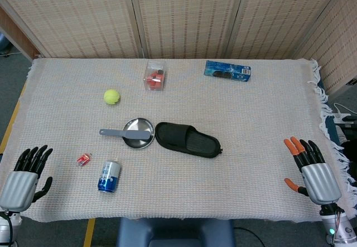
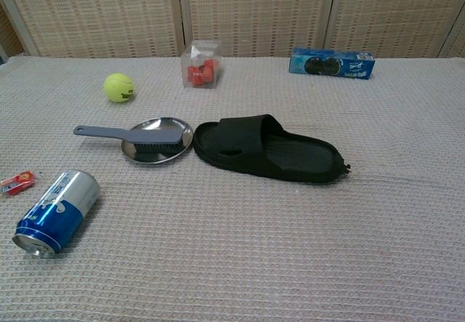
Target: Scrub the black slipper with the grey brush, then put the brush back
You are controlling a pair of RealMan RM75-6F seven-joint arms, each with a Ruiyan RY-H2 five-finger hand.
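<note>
Grey brush [image 1: 124, 132] on plate beside black slipper [image 1: 187, 140], well apart from left robot hand [image 1: 25, 175] and right robot hand [image 1: 312, 169], both spread, holding nothing

light: bright, even, overhead | shadows: soft, faint | focus: sharp | glare: none

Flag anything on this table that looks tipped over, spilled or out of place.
The blue can lies on its side near the front left, apparently toppled; no spill shows. The grey brush rests across a metal plate, seemingly its resting place.
</note>
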